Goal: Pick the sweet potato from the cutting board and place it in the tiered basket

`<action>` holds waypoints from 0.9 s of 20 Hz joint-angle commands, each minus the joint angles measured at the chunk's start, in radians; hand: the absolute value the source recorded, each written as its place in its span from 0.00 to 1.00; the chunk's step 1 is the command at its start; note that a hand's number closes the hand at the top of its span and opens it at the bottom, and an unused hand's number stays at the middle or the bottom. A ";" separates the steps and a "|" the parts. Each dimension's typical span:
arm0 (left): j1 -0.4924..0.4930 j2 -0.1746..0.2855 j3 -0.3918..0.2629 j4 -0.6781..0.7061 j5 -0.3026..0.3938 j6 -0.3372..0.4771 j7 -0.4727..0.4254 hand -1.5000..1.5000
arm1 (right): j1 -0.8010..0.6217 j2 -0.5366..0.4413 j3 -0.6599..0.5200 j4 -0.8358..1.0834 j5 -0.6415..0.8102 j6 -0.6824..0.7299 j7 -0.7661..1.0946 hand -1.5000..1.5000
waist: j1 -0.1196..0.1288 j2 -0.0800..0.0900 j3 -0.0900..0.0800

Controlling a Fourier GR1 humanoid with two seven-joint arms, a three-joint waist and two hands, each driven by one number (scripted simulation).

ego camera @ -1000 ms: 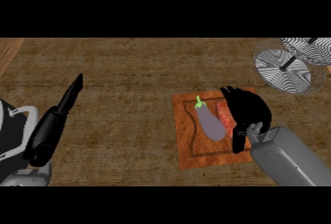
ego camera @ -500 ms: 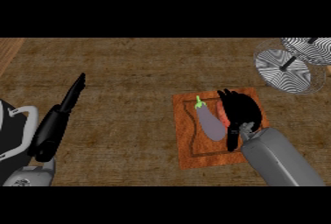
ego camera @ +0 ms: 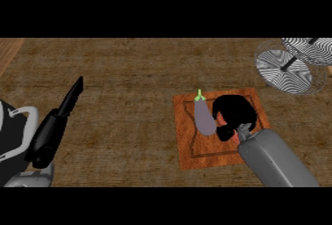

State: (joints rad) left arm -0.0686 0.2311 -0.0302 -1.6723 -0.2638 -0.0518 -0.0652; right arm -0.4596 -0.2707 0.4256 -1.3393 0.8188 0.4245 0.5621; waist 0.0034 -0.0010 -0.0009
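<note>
A long purple-grey vegetable with a green stem (ego camera: 204, 116) lies on the left half of the orange-brown cutting board (ego camera: 207, 154); it looks more like an eggplant than a sweet potato. My right hand (ego camera: 235, 110) hovers low over the board, right beside the vegetable's right side, fingers bent downward and thumb near its lower end. The fingers are not wrapped round it. The wire tiered basket (ego camera: 285, 70) with striped trays stands at the far right, apart from the board. My left hand (ego camera: 70, 99) rests at the left, fingers straight and pointing up.
A black and white appliance (ego camera: 13, 132) sits at the left edge next to my left forearm. Brown wooden counter (ego camera: 130, 70) stretches between the left arm and the board.
My right hand has moved left and down across the board toward the vegetable, and its fingers have bent downward. The vegetable has shifted a little and turned more upright; my left hand has barely moved.
</note>
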 commanded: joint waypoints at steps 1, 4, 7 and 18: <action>-0.038 -0.013 0.005 0.034 -0.022 0.001 0.001 0.50 | 0.012 0.010 0.003 -0.019 0.059 -0.052 -0.074 1.00 | -0.002 0.001 0.001; -0.003 -0.005 0.034 0.063 0.009 -0.016 -0.066 0.50 | -0.037 0.011 -0.015 -0.042 0.083 -0.040 -0.077 1.00 | -0.002 0.001 0.001; 0.030 -0.007 0.038 0.001 -0.008 0.021 -0.005 0.50 | 0.137 -0.260 -0.262 -0.041 0.028 -0.142 -0.061 1.00 | -0.074 -0.008 0.002; 0.039 0.010 0.045 -0.032 -0.001 -0.002 0.013 0.50 | 0.373 -0.674 -0.873 0.240 -0.196 -0.324 -0.342 1.00 | -0.047 -0.003 0.003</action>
State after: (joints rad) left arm -0.0096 0.2360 0.0216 -1.6988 -0.2632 -0.0394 -0.0669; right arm -0.1413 -0.8373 -0.2768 -1.1724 0.7089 0.1324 0.3394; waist -0.0787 -0.0078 0.0031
